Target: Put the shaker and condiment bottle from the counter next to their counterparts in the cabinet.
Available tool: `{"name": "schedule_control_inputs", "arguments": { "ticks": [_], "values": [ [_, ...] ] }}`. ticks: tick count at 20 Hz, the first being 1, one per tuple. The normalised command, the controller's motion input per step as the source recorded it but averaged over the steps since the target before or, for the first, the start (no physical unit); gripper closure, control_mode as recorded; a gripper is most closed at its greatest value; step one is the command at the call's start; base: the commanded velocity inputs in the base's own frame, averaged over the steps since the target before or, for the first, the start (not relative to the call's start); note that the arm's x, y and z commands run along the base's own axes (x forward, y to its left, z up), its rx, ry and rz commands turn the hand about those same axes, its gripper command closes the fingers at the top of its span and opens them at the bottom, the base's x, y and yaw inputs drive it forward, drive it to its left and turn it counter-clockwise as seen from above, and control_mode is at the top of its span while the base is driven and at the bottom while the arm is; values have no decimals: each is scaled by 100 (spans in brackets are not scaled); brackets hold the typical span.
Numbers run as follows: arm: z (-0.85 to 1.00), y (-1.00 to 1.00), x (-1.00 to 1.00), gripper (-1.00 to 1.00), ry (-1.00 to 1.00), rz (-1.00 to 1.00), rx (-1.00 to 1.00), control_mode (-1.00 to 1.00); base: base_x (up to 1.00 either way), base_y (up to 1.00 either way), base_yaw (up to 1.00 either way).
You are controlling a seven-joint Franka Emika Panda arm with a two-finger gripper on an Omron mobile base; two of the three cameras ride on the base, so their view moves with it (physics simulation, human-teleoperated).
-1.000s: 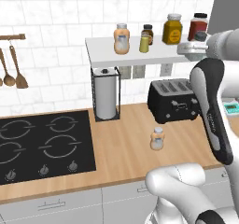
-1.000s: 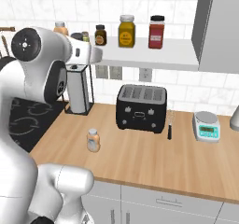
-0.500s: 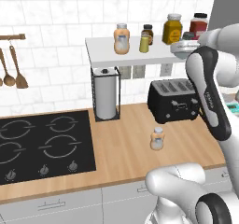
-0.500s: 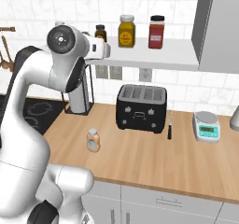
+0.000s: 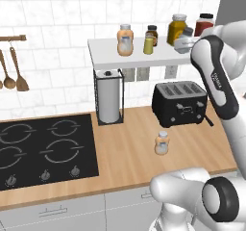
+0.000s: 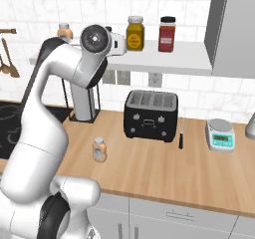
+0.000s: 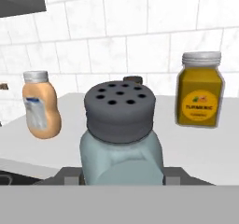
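Gripping shaker (image 7: 120, 139) low on smooth, likely slippery body, hand (image 5: 185, 42) hovered over cabinet (image 5: 139, 56); olive counterpart (image 5: 148, 45) at nine o'clock.

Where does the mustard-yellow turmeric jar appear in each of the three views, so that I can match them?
Left base view: the turmeric jar is at upper right, on the white shelf, left of the red jar.
Right base view: the jar is at top centre, again left of the red jar.
Hand view: the jar is at right, behind the shaker.
Shared landmark: the white shelf.
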Motion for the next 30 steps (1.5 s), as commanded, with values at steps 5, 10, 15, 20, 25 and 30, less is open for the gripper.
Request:
{"name": "schedule_control_inputs", "arguments": {
  "ticks": [5, 10, 15, 20, 25, 30],
  "values": [
    [-3, 0, 35, 100, -6, 9, -7, -100, 0, 0, 0],
    [-3, 0, 30, 100, 0, 5, -3, -100, 0, 0, 0],
    [0, 0, 31, 100, 0, 5, -5, -100, 0, 0, 0],
    [0, 0, 24, 100, 1, 3, -3, -100, 0, 0, 0],
    [-5, 0, 21, 100, 6, 3, -1, -100, 0, 0, 0],
    [-15, 0, 25, 100, 0, 3, -5, -100, 0, 0, 0]
  ]
}}
